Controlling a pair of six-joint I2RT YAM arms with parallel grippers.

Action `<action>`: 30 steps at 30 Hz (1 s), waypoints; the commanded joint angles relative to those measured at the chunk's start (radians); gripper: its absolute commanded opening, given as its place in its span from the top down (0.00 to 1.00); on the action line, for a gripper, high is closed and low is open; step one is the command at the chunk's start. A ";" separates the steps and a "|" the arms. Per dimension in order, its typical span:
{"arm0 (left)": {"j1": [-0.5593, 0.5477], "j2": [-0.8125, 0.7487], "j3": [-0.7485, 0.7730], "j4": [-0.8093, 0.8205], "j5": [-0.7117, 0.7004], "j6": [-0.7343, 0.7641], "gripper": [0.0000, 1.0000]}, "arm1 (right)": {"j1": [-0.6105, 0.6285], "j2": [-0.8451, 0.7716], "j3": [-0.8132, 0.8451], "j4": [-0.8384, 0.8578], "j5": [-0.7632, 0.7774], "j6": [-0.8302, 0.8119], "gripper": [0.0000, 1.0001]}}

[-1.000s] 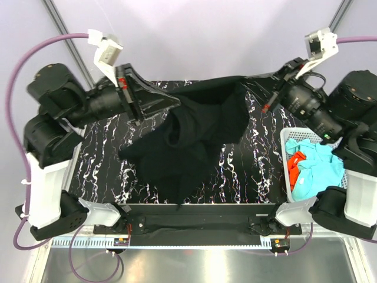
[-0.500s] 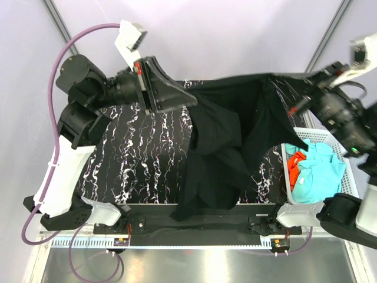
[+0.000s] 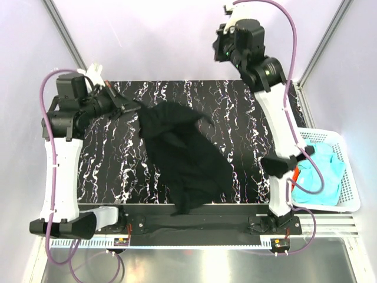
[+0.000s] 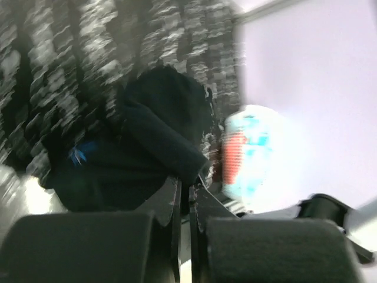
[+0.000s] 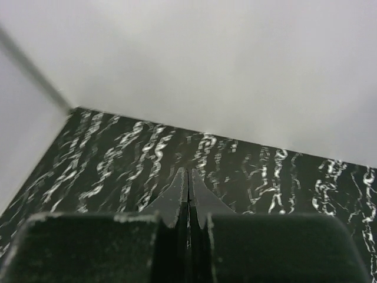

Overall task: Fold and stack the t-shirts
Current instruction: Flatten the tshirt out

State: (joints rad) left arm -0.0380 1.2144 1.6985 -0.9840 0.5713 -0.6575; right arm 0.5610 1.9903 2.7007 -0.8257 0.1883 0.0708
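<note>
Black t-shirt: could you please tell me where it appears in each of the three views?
Top external: the black t-shirt lies crumpled mid-table, reaching the near edge.
Left wrist: the shirt fills the centre-left, blurred, right at the tips of the left claw.
Right wrist: not in view.
Shared landmark: the marbled tabletop.

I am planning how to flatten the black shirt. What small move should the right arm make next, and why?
Probably lower the right gripper toward the far right corner of the black t-shirt. It is shut on nothing, raised over the far side of the table, while the left gripper seems to pinch the far left corner, and the cloth lies crumpled.
</note>
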 commanded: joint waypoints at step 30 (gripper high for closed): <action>0.018 -0.475 -0.594 0.114 -0.266 -0.110 1.00 | 0.218 -0.092 -1.211 0.211 -0.823 0.464 0.78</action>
State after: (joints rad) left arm -0.0242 0.7605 1.1137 -0.8989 0.3168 -0.7582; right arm 0.6777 1.8763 1.4685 -0.6697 -0.5907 0.5068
